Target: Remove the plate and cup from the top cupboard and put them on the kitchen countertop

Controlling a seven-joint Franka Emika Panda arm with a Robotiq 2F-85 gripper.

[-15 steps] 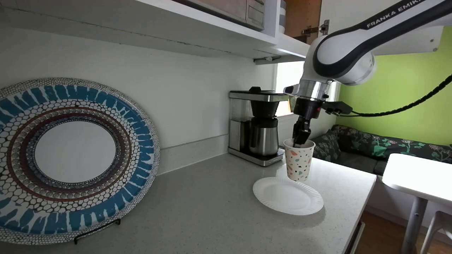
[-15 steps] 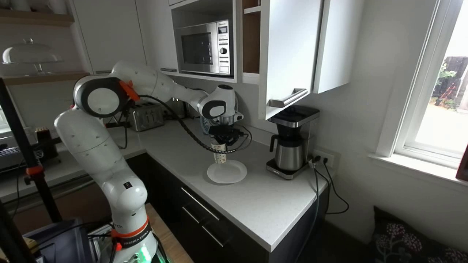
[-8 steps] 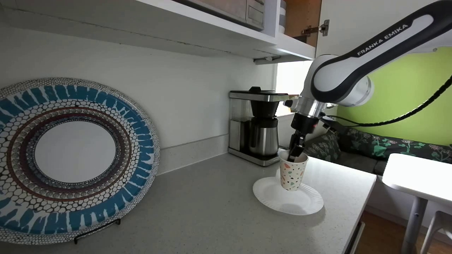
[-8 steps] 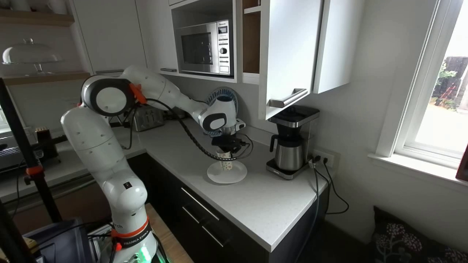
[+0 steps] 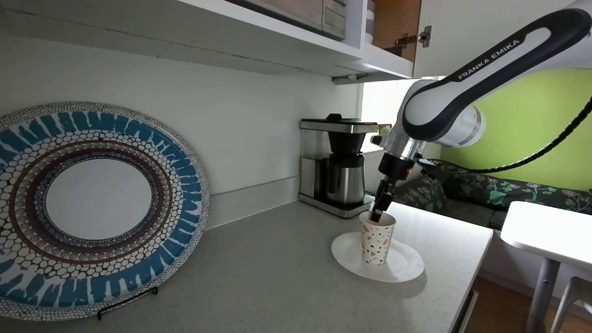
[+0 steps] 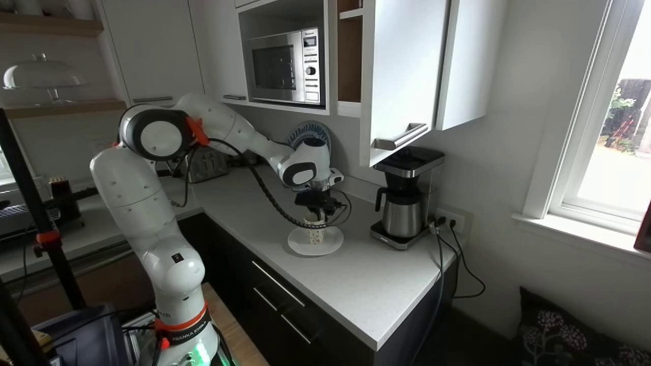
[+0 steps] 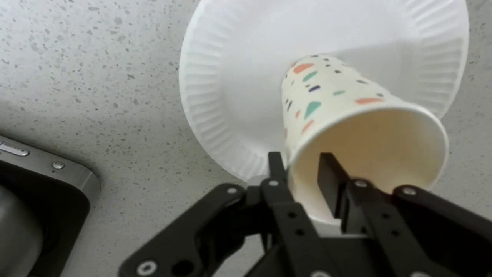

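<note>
The pale cup (image 5: 377, 245) with coloured flecks stands upright on the white plate (image 5: 344, 252), which lies on the grey-white kitchen countertop (image 5: 277, 263). Both also show in the wrist view, the cup (image 7: 330, 88) seen from above and the plate (image 7: 238, 84) beneath it. My gripper (image 7: 301, 161) is open astride the cup's rim: one finger (image 7: 331, 184) is inside the cup, the other outside its wall. A gap shows between the inner finger and the wall; the outer finger looks close to or against it. The top cupboard (image 6: 350, 63) has its door open.
A coffee maker (image 5: 335, 166) with a steel carafe stands behind the cup, against the wall; its base corner (image 7: 77, 173) shows in the wrist view. A large blue-rimmed decorative plate (image 5: 175, 185) leans at the wall. The cupboard door (image 6: 402, 66) hangs out over the countertop.
My gripper has carried the cup down from above the plate onto it. The jaws, earlier closed on the cup's wall, now stand apart.
</note>
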